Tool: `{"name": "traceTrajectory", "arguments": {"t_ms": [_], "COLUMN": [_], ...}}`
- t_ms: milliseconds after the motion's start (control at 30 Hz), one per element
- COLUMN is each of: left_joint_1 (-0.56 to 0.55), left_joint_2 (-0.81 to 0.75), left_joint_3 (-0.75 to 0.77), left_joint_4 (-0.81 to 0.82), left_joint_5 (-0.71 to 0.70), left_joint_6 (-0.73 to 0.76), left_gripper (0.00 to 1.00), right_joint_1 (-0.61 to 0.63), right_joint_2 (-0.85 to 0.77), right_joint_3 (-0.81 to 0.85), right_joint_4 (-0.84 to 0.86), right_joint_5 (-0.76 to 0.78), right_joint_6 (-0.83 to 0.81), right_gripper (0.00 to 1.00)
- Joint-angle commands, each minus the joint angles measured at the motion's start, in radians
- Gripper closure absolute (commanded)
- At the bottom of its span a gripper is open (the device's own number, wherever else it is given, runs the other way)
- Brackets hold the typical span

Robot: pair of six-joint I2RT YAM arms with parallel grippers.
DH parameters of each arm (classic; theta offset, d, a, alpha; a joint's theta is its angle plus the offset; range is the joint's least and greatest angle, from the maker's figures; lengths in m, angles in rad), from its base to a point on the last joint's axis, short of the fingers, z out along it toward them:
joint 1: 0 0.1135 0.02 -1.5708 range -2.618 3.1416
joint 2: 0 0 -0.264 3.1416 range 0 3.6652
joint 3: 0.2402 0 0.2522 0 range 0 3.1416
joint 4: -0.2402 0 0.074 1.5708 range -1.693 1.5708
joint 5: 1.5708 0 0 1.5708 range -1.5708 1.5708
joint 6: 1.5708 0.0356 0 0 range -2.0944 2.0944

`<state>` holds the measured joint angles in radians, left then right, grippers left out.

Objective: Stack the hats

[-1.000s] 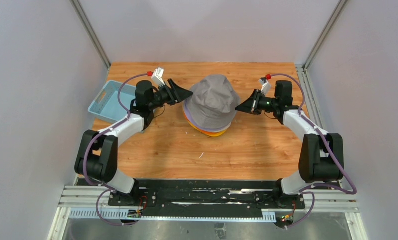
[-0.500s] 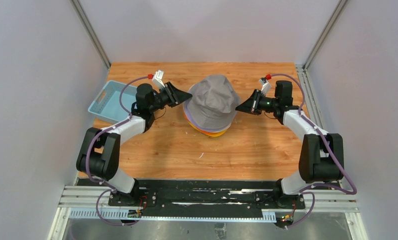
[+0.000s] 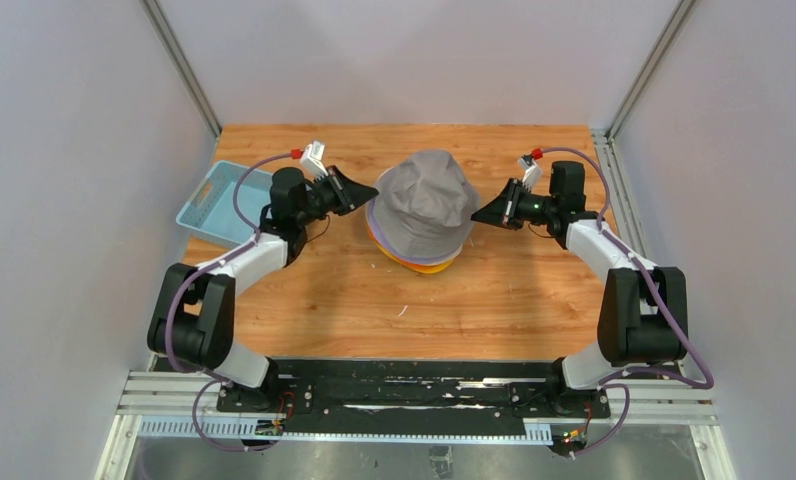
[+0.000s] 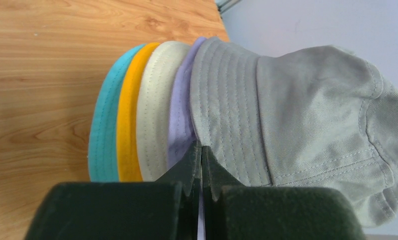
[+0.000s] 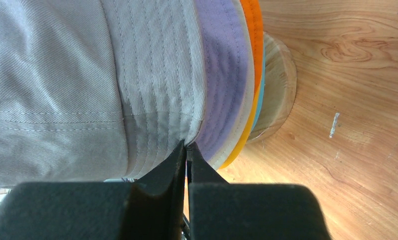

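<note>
The hats sit in one stack at mid-table, with the grey hat [image 3: 426, 200] [image 4: 312, 100] [image 5: 62, 75] on top. Under it show the brims of the lavender hat [image 4: 179, 120] [image 5: 224, 75], the beige hat [image 4: 154, 100], an orange-yellow hat [image 4: 128, 115] [image 5: 252, 30] and the teal hat [image 4: 104, 120]. My left gripper [image 3: 376, 187] [image 4: 202, 150] is shut, its tips pinching the grey brim's left edge. On the opposite side, my right gripper [image 3: 474, 213] [image 5: 186, 147] is shut on the same brim's right edge.
The stack rests on a wooden stand [image 5: 279, 85], whose base peeks out below the brims. A light blue basket [image 3: 219, 205] sits at the table's left edge, behind my left arm. Grey walls close in on both sides.
My left gripper went from open to shut at the left edge of the grey brim, shifting slightly. The right arm and the hats have not moved.
</note>
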<state>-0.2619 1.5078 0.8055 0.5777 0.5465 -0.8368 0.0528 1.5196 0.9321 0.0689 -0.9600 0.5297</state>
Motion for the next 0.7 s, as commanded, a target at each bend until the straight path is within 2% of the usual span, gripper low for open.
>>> {"name": "traceTrajectory", "arguments": {"t_ms": [0,200,467,667], "left_joint_1": [-0.005,-0.004,-0.005,-0.005], "left_joint_2": [-0.061,-0.037,0.017,0.034], "left_joint_3": [0.012,0.095,0.091,0.142], "left_joint_4": [-0.179,-0.466,-0.463,-0.536], "left_joint_5": [-0.109,-0.239,-0.275,-0.354], "left_joint_6": [0.116,0.266,0.273,0.299], "left_gripper": [1.0,1.0,1.0,1.0], "right_joint_1": [0.023,0.022,0.022,0.023], "right_joint_2": [0.004,0.01,0.018,0.015], "right_joint_3": [0.011,0.007,0.007,0.014], "right_joint_4": [-0.015,-0.017,-0.021,-0.027], "right_joint_5": [0.015,0.026,0.03,0.023], "right_joint_6": [-0.023,-0.026,-0.032,-0.036], "right_gripper": [1.0,1.0,0.99,0.99]}}
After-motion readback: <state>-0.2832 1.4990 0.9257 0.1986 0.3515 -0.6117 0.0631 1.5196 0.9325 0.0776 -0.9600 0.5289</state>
